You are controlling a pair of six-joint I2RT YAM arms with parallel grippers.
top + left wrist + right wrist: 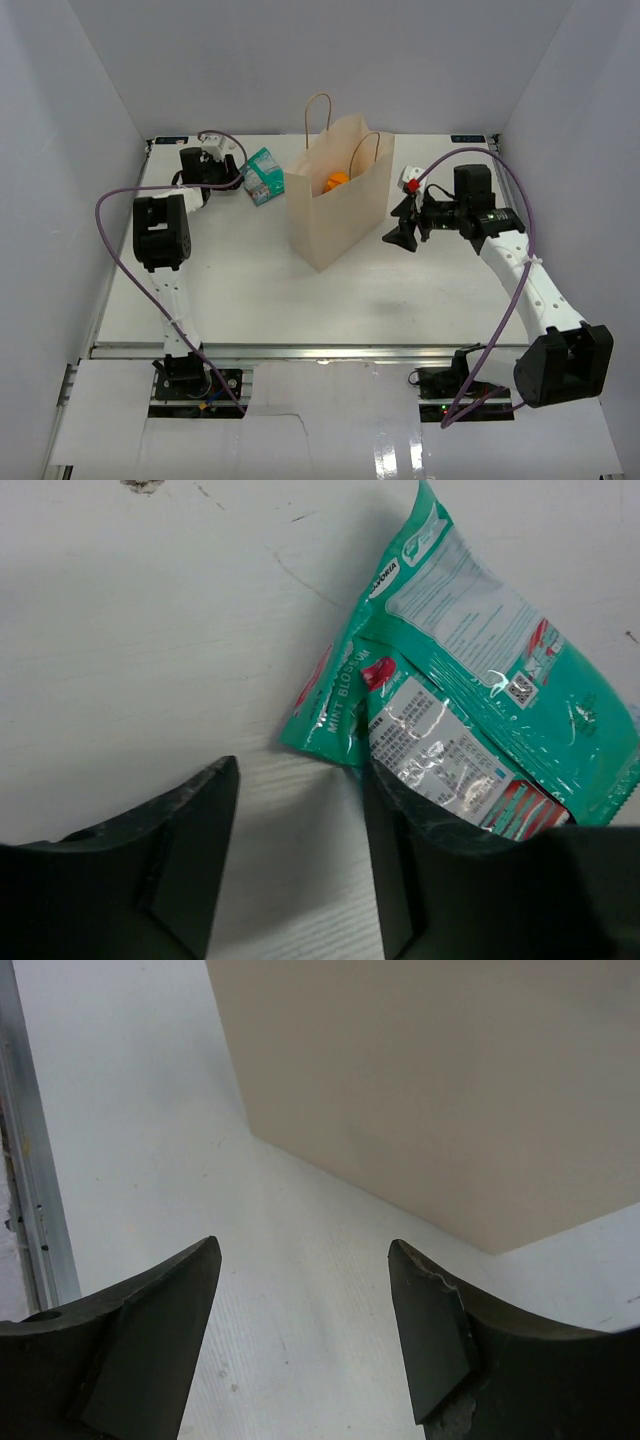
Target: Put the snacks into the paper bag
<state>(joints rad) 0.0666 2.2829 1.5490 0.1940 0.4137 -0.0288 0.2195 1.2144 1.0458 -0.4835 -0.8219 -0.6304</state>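
Note:
The tan paper bag (335, 195) stands upright mid-table, its mouth open, with an orange-yellow pouch (337, 181) showing inside. The teal-green packet (263, 176) lies flat on the table left of the bag; in the left wrist view (470, 690) it lies just ahead and right of my fingers. My left gripper (232, 178) (300, 780) is open and empty, low over the table beside the packet's corner. My right gripper (403, 222) (305, 1250) is open and empty, just right of the bag, facing its side wall (430, 1090). The purple and pink-red packets are out of view.
White enclosure walls stand close on the left, right and back. A metal rail (35, 1160) runs along the table's edge near my right gripper. Purple cables loop off both arms (110, 215).

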